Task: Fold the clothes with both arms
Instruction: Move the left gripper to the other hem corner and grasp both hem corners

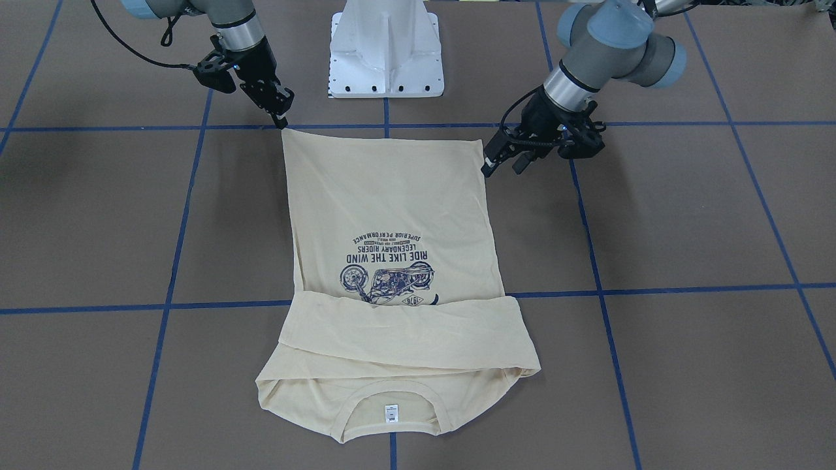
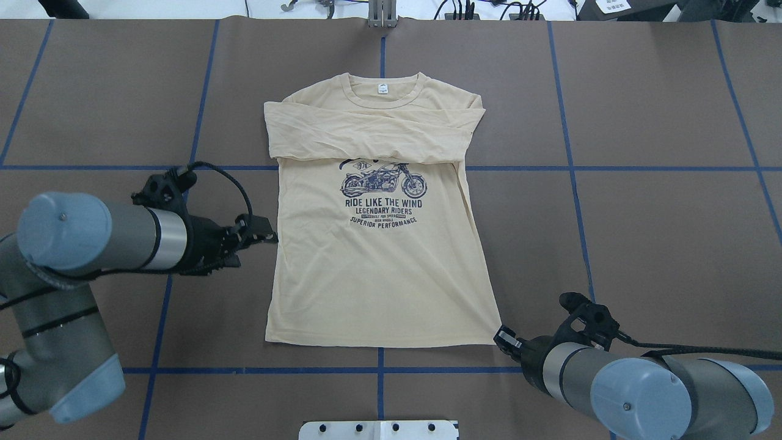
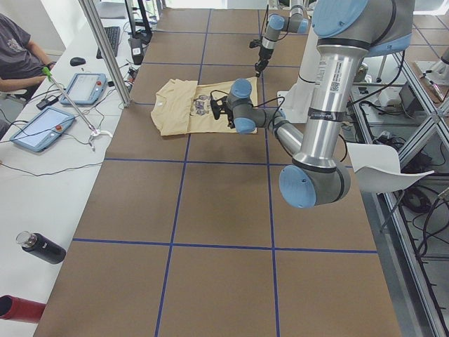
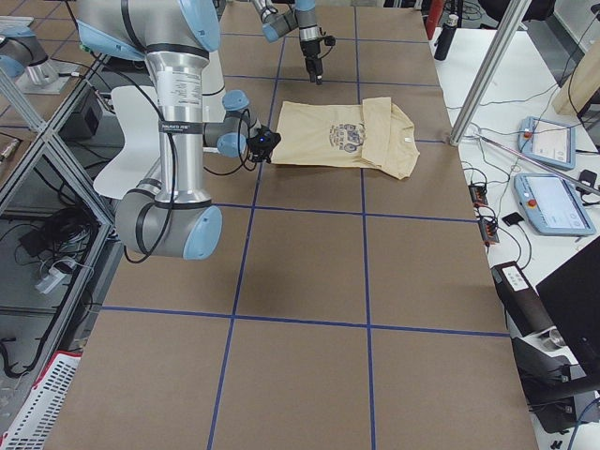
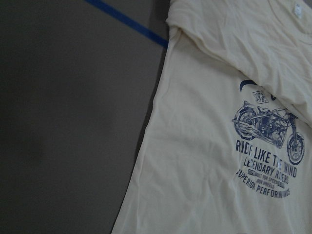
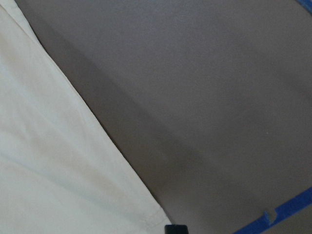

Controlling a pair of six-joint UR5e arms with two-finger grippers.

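- The T-shirt (image 2: 379, 275) has big dark blue words under its motorbike picture (image 2: 383, 181): "RIDE LIKE THE WIND".
- The next line down is smaller: "LEGENDARY RIDERS".
- The last, curved line says "SUPERIOR PERFORMANCE".
- A little badge (image 2: 363, 166) above the bike says "1976".
- The tiny lines in between are too small to read.
- So is the white neck label (image 2: 382, 88).

the t-shirt (image 2: 379, 275) is showing pale cream-yellow, carrying a navy motorcycle print (image 2: 383, 181) and a white neck label (image 2: 382, 88). the table (image 2: 660, 256) is lying brown under a grid of blue tape lines (image 2: 641, 168). the left arm (image 2: 122, 238) and right arm (image 2: 577, 371) are showing grey-silver with light blue caps (image 2: 55, 229).
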